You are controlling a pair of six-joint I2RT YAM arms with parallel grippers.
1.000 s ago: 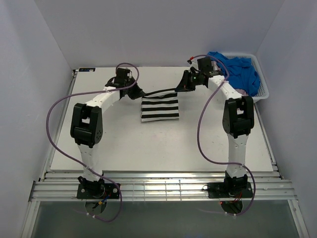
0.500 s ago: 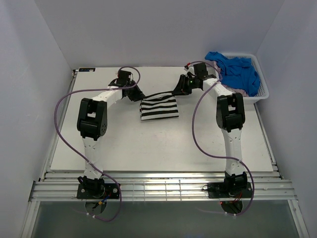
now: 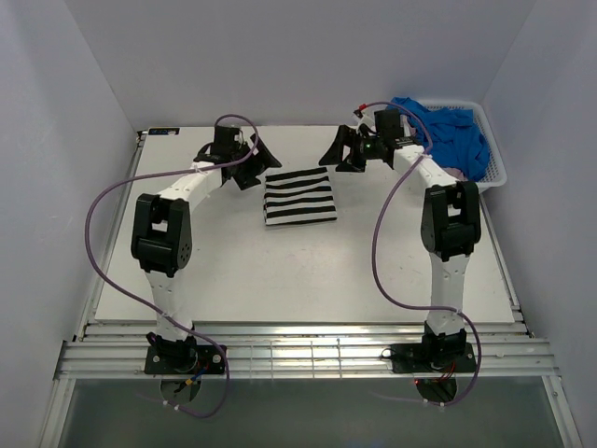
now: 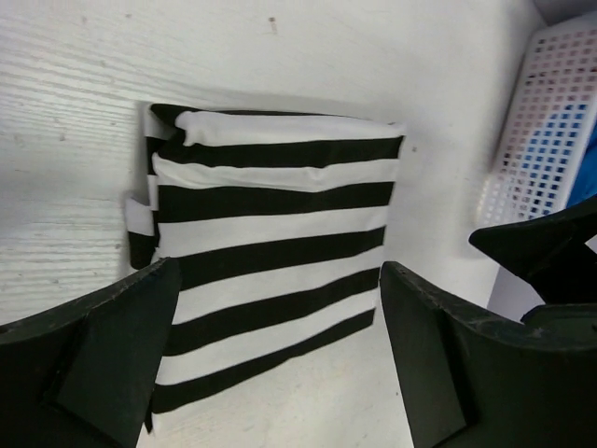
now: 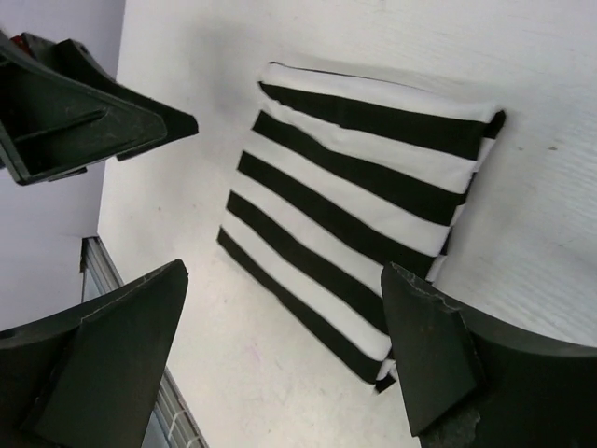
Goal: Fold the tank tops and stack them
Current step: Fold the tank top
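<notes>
Lying flat on the table [image 3: 233,271], towards its far middle, the striped top [image 3: 299,196] is folded into a tidy rectangle with its stripes running left to right; nothing rests on it. The left gripper [image 3: 256,161] hangs just off the fold's far left corner, its fingers spread wide with nothing between them; the right gripper [image 3: 338,151] hangs just off the far right corner, likewise spread wide and holding nothing. In both wrist views the fold shows between the parted fingers, with no finger pressing on the cloth. At the far right corner sits the basket [image 3: 494,140]; the blue top [image 3: 448,131] is heaped in it, unfolded, and spills over its left rim. A sliver of the pink top [image 3: 454,174] shows at the basket's near edge, mostly hidden.
</notes>
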